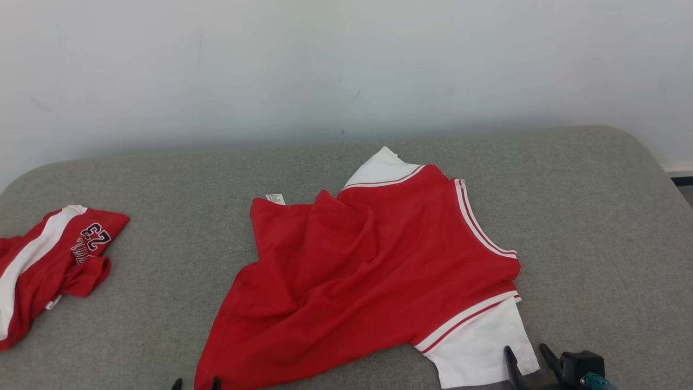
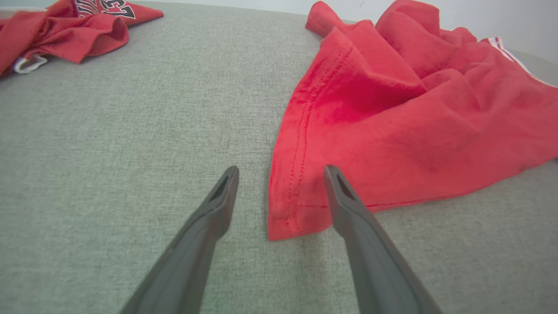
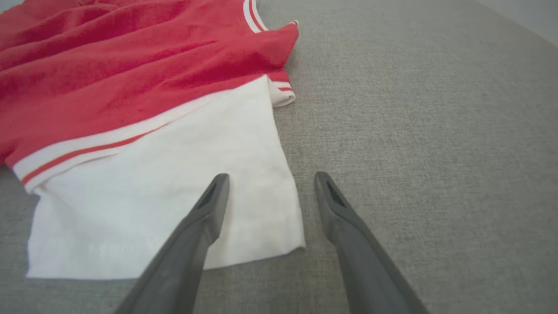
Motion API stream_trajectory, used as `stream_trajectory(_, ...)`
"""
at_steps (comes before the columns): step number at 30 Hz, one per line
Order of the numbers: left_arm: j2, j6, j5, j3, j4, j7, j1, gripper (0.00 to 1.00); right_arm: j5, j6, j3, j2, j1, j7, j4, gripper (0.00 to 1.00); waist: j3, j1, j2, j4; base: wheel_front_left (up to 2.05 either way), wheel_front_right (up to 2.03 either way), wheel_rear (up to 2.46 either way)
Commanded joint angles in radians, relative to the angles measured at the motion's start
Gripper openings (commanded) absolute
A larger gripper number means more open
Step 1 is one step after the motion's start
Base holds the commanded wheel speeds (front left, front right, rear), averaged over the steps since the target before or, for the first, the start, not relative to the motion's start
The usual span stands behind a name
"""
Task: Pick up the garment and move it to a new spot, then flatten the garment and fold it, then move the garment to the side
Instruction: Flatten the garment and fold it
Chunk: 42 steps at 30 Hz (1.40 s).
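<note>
Head view: two garments (image 1: 368, 271) (image 1: 48, 265), seemingly two claws (image 1: 196, 383) (image 1: 525, 351).

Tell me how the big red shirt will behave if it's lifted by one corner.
The red shirt looks floppy: it lies in soft folds, so it would probably hang and drape. Its thin hem suggests little weight. Pushed across the coarse grey fabric surface, it would likely bunch up rather than slide.

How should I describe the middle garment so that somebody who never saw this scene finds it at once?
Look at the wide grey cushioned surface in front of the pale wall. Near its middle lies a large red shirt, spread but wrinkled. Unlike the smaller crumpled red garment at the left edge, which shows the number 23, it has white sleeves with striped trim.
</note>
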Motion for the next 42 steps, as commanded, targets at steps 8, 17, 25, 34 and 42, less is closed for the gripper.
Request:
stream_trajectory(8,0.017,0.001,-0.108,-0.066,0.097,-0.003,-0.063,0.00,0.052,-0.002,0.047,0.020,-0.040,-0.001,0.110,0.00,0.009,-0.0001,-0.0001,-0.005,0.00,0.00,0.00)
stream_trajectory(17,0.039,0.001,-0.108,-0.062,0.035,-0.003,-0.018,0.00,0.149,-0.002,0.068,0.025,0.006,-0.004,-0.031,0.00,0.003,-0.0001,-0.0001,-0.007,0.00,0.00,0.00)
stream_trajectory(25,0.112,0.001,-0.064,-0.033,-0.173,-0.003,-0.094,0.00,0.229,-0.002,0.134,-0.027,-0.070,-0.002,-0.262,0.00,0.026,-0.0001,-0.0001,-0.019,0.00,0.00,0.00)
stream_trajectory(34,0.289,0.002,-0.140,-0.097,-0.288,0.118,-0.558,0.00,0.205,-0.002,0.141,-0.106,-0.501,0.072,-0.370,0.00,0.233,-0.0001,-0.0001,-0.065,0.00,0.00,0.00)
stream_trajectory(42,0.429,0.002,-0.227,-0.222,-0.250,0.258,-1.077,0.00,0.201,-0.002,0.131,-0.108,-0.998,0.159,-0.301,0.00,0.465,-0.0001,-0.0001,-0.104,0.00,0.00,0.00)
